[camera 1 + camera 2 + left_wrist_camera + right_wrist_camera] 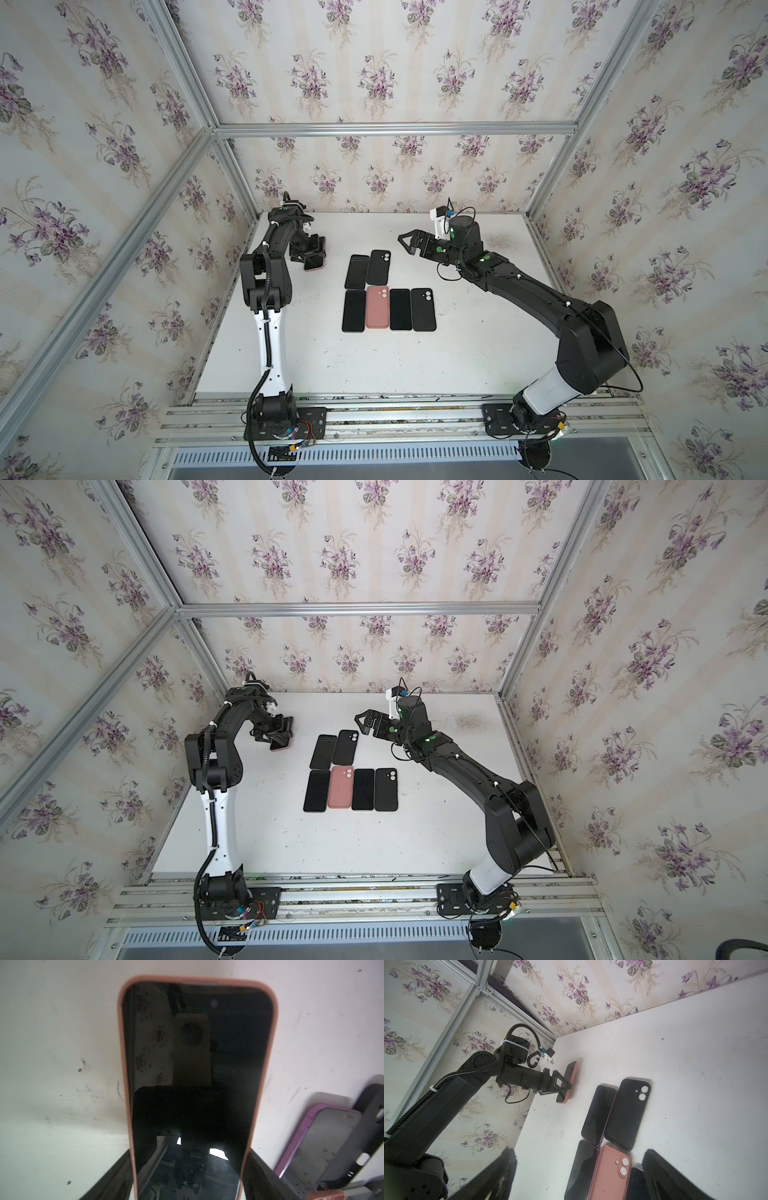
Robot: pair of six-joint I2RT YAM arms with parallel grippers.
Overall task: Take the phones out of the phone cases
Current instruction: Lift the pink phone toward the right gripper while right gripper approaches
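The phone (191, 1084), its dark screen facing the camera, sits in a salmon-pink phone case (124, 1047). My left gripper (189, 1150) is shut on it, one black finger pressed against each long side of the case. In both top views the cased phone (314, 264) (279, 744) is at the far left of the white table, under the left gripper (309, 253). In the right wrist view it (569, 1082) is roughly level, screen up. My right gripper (409, 243) (579, 1152) hangs open and empty above the back of the table.
Mid-table lie several flat items: a dark phone (357, 272), a black case (378, 267), another dark phone (354, 311), a pink case (377, 306), a further phone (400, 309) and a black case (423, 309). Papered walls with aluminium posts (245, 183) enclose the table.
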